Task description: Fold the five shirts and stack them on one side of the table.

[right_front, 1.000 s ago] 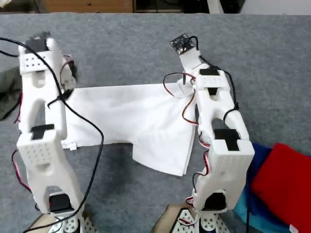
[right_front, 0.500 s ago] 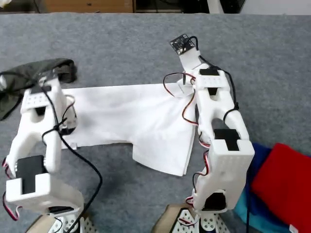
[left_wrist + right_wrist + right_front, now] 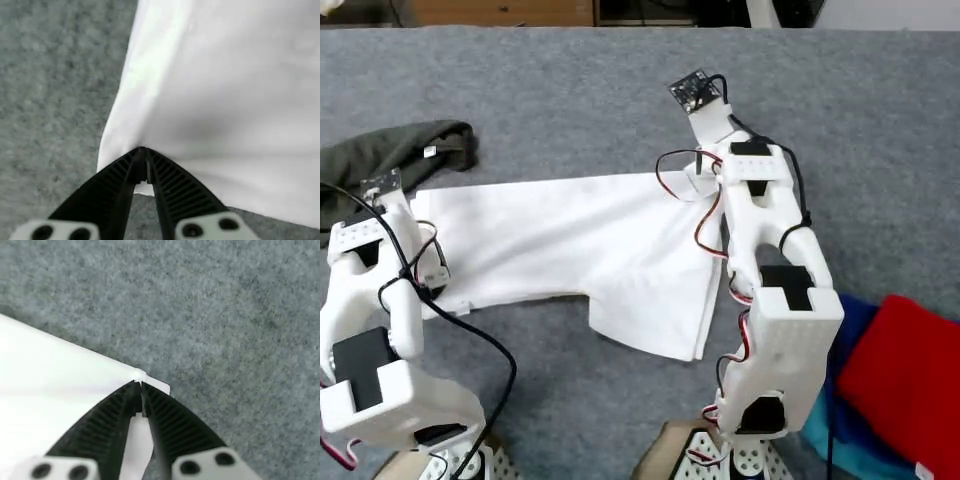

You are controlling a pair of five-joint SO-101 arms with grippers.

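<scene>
Left claw [image 3: 145, 156] shut on the white shirt [image 3: 590, 235], drawn back toward its base.

Over the last second the left arm has swung back from the far side, tugging the shirt's edge outward and uncovering an olive shirt [image 3: 390, 155]; right claw [image 3: 139, 384] stays pinched on the far corner. The left grip looks thin, perhaps only hem. The shirt lies spread mid-table, stretched flatter, already folded in half lengthwise; I judge more folding comes next.

light: you get bright, even light from above over the grey table [image 3: 570, 90] | shadows: soft and thin beside the right arm [image 3: 760, 230] and under the hem of the white shirt [image 3: 580, 240] | glare: the white shirt washes out in your left wrist view, its folds faint | dark areas: the dark shirt [image 3: 390, 155] shows little detail
</scene>
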